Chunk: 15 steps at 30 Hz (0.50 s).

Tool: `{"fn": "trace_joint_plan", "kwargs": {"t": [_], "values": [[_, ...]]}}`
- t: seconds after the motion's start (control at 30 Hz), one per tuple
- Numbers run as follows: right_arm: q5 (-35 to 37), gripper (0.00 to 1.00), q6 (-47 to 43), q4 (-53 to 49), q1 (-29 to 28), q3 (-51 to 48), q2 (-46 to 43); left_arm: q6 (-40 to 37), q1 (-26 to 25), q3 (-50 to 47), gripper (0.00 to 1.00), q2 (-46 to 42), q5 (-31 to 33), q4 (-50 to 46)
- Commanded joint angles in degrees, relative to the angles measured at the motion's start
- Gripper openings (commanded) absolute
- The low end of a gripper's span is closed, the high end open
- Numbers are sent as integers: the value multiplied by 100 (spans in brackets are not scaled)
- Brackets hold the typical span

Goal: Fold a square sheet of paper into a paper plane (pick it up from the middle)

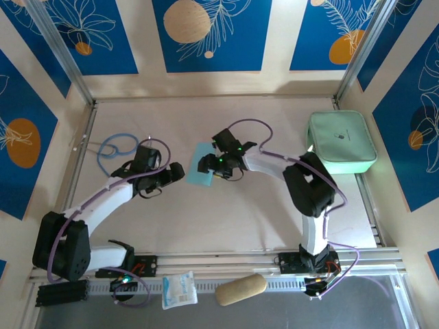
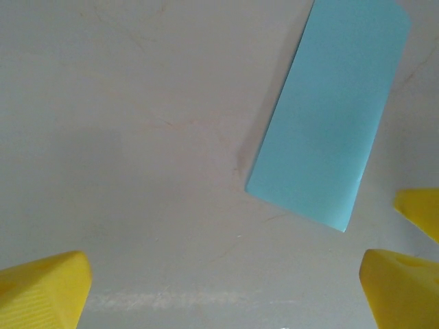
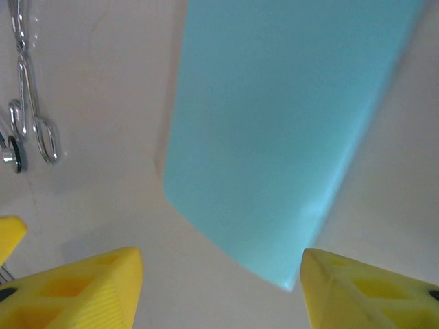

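1. A light-blue sheet of paper lies on the table, near the middle. It looks like a long rectangle.
2. The left gripper is just to the left of the paper. Its yellow fingers are spread wide. They hold nothing and do not touch the paper.
3. The right gripper is over the right side of the paper. Its two fingers stand apart, and one end of the paper lies between them. They do not pinch it. I cannot tell if the tips touch the paper.
4. The tips of the two grippers are close to each other, beside the paper.
5. A mint-green case sits far to the right of the paper, at the table's edge.
6. A blue cable lies in a loop far to the left of the paper.
7. A shiny metal tool lies on the table to the left of the paper, seen from the right wrist.
8. A white packet and a tan oval thing lie side by side, well apart from the paper, down by the arms' bases.
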<state>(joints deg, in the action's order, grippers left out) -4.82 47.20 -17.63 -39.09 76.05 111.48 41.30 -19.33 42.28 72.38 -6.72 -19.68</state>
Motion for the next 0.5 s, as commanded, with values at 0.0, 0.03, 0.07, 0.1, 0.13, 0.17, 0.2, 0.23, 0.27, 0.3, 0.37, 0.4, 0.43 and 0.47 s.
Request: {"fn": "trace_joint_plan", "kwargs": {"t": [0.0, 0.03, 0.07, 0.1, 0.13, 0.17, 0.2, 0.23, 0.27, 0.3, 0.37, 0.4, 0.43, 0.47], "values": [[-182, 62, 47, -303, 9, 556, 431, -52, 205, -148, 100, -54, -367, 410], [-156, 62, 29, -392, 15, 687, 550, -59, 243, -163, 100, -29, -442, 478], [-138, 62, 3, -485, 16, 823, 653, -61, 284, -157, 100, 9, -510, 545], [-105, 62, -9, -563, 18, 922, 755, -84, 314, -143, 100, 52, -584, 600], [-95, 62, -23, -612, 18, 977, 821, -116, 336, -134, 100, 94, -639, 646], [-81, 62, -35, -647, 26, 1016, 904, -150, 342, -124, 100, 131, -678, 697], [-64, 62, -44, -707, 19, 1051, 972, -177, 347, -112, 100, 162, -719, 742], [-62, 62, -49, -768, 33, 1067, 1025, -206, 351, -115, 99, 194, -769, 797], [-84, 62, -70, -840, 41, 1098, 1079, -242, 356, -100, 99, 226, -825, 837], [-77, 62, -95, -913, 38, 1105, 1118, -295, 360, -74, 99, 263, -882, 859], [-26, 62, -173, -1040, 42, 1082, 1130, -398, 360, -28, 99, 343, -965, 863], [7, 62, -238, -1110, 41, 1055, 1130, -453, 360, -2, 100, 380, -1001, 868], [60, 62, -290, -1191, 44, 1031, 1124, -497, 362, 15, 99, 420, -1032, 881], [102, 62, -379, -1263, 53, 964, 1095, -548, 356, 40, 99, 473, -1070, 879]]}}
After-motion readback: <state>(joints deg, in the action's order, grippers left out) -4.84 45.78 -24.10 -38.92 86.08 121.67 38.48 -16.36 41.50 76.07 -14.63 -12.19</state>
